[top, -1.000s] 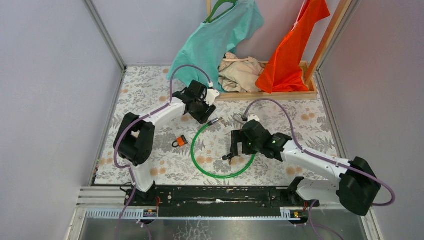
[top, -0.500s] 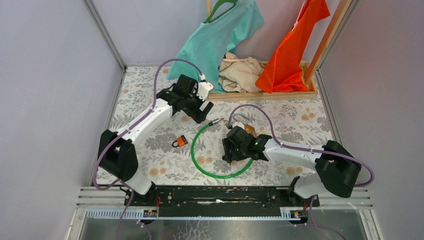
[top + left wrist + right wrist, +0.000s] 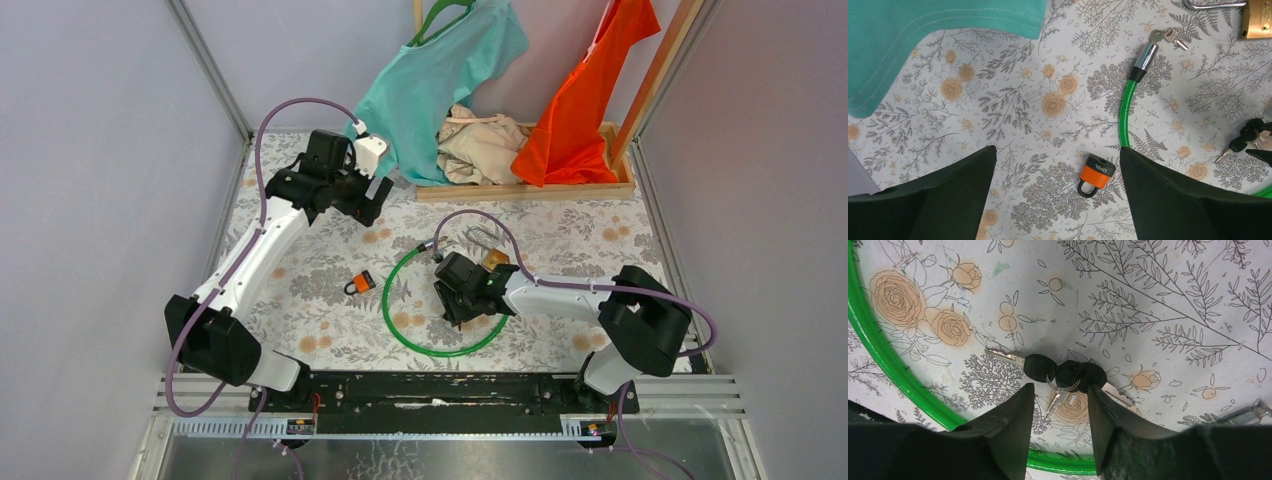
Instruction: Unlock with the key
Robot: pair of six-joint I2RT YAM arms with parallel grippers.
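Observation:
An orange padlock [image 3: 360,283] [image 3: 1096,174] lies on the flowered table, shackle closed. A bunch of black-headed keys [image 3: 1064,374] [image 3: 1248,137] lies inside the loop of a green cable lock [image 3: 400,325] [image 3: 883,360]. My right gripper [image 3: 452,305] [image 3: 1060,390] is low over the bunch. Its jaws stand partly apart on either side of one silver key blade [image 3: 1055,401], not pressing on it. My left gripper [image 3: 372,200] [image 3: 1058,150] hangs wide open and holds nothing. It is high at the back left, far above the orange padlock.
A brass padlock [image 3: 494,259] [image 3: 1257,17] lies right of the cable's metal end [image 3: 1146,54], which has small keys [image 3: 1168,36] at its tip. A teal shirt [image 3: 430,75] [image 3: 923,35], beige cloth and an orange garment [image 3: 580,100] hang over a wooden frame [image 3: 520,190] at the back.
The left arm swung back and left, away from the cable's end, staying open. The right gripper moved left onto the key bunch and its jaws narrowed.

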